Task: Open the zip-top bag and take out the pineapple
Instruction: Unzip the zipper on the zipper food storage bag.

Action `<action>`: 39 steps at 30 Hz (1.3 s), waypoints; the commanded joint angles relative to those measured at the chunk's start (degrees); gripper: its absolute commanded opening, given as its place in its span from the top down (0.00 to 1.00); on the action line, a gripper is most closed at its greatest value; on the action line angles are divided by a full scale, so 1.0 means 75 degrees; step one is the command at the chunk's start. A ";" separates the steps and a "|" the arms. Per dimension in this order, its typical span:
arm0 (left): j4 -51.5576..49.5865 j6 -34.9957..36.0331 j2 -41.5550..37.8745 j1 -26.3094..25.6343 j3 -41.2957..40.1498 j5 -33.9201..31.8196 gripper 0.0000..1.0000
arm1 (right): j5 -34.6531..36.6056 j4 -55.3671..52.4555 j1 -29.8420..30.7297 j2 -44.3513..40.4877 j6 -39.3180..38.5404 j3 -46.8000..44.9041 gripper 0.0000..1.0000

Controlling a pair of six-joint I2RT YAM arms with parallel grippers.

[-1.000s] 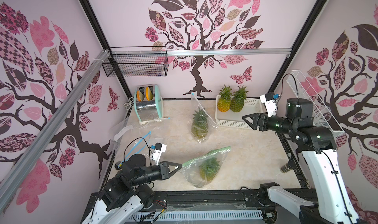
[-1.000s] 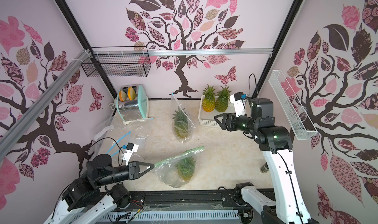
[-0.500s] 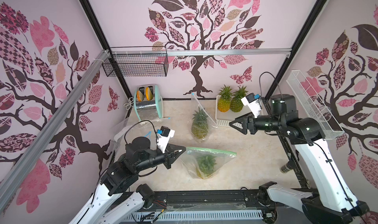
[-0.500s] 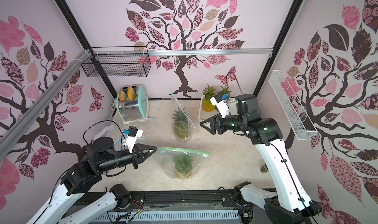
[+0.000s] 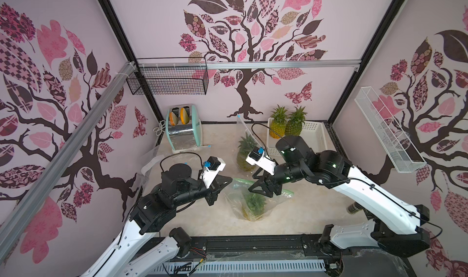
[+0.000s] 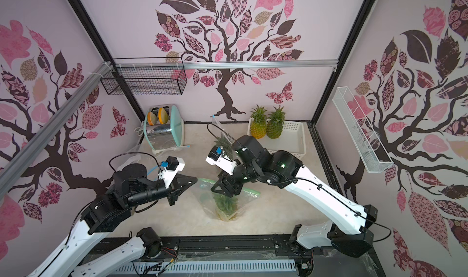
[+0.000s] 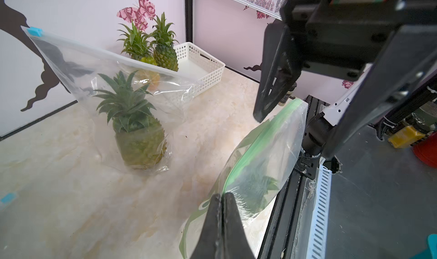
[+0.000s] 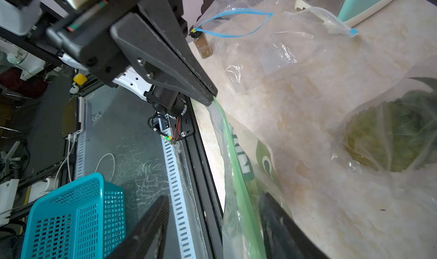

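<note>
Left gripper [image 7: 222, 195]: closed, its tips pinching one end of the green zip [image 7: 260, 137] and holding it up off the table [image 5: 311, 212].
Right gripper [image 8: 215, 196]: jaws apart, set astride the zip farther along, with nothing clamped.
Right fingers: one finger [image 8: 146, 229] is clear of the plastic. The other shows dark through it and may be inside the mouth; the plastic blurs this too much to be sure.
Zip: runs taut from the left tips across to the right gripper.
Bag [image 5: 235, 199]: clear with green print. It hangs from the zip between the two grippers, its bottom resting on the table.
Pineapple [image 5: 253, 207]: inside the bag, crown up, base down at the bag's bottom.
Second bag [image 7: 132, 118]: just behind the right gripper, upright, with a blue slider at its top corner and a fruit in it.
Basket [image 5: 316, 136]: white, in the back right corner.
Basket pair [image 5: 286, 126]: two upright fruits at the basket's inner end.
Toaster [image 5: 184, 129]: against the back wall, left of the second bag.
Loose bags [image 8: 260, 44]: empty, clear, lying by the left arm.
</note>
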 commanded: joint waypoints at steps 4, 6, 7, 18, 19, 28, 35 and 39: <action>0.0297 0.0225 -0.0102 0.0034 0.0109 0.0005 1.00 | 0.0167 0.0487 0.0083 0.0120 -0.0094 0.0226 0.39; 0.0335 0.0208 -0.0111 0.0034 0.0096 0.0018 1.00 | 0.0135 0.0552 0.0118 0.0204 -0.0099 0.0248 0.42; 0.0343 0.0201 -0.0106 0.0034 0.0087 0.0018 1.00 | 0.0079 0.0581 0.0125 0.0244 -0.0099 0.0248 0.43; 0.0510 0.0061 -0.0149 0.0034 0.0013 0.0084 1.00 | -0.0002 0.0569 0.0320 0.0539 -0.0117 0.0172 0.79; 0.0519 0.0049 -0.0152 0.0028 -0.0006 0.0096 1.00 | 0.0080 0.0616 0.0319 0.0516 -0.0082 0.0169 0.86; 0.0279 -0.0027 -0.0387 0.0034 -0.0180 -0.0033 0.65 | 0.0435 0.0907 0.0323 0.0392 0.0043 0.0223 1.00; 0.0107 0.0042 -0.0722 0.0034 -0.0413 -0.0196 0.67 | 0.0585 0.0931 0.0325 0.0380 0.0025 0.0283 1.00; 0.0160 0.0111 -0.0703 0.0034 -0.0572 -0.0240 0.76 | 0.0498 0.0932 0.0319 0.0300 -0.0006 0.0281 1.00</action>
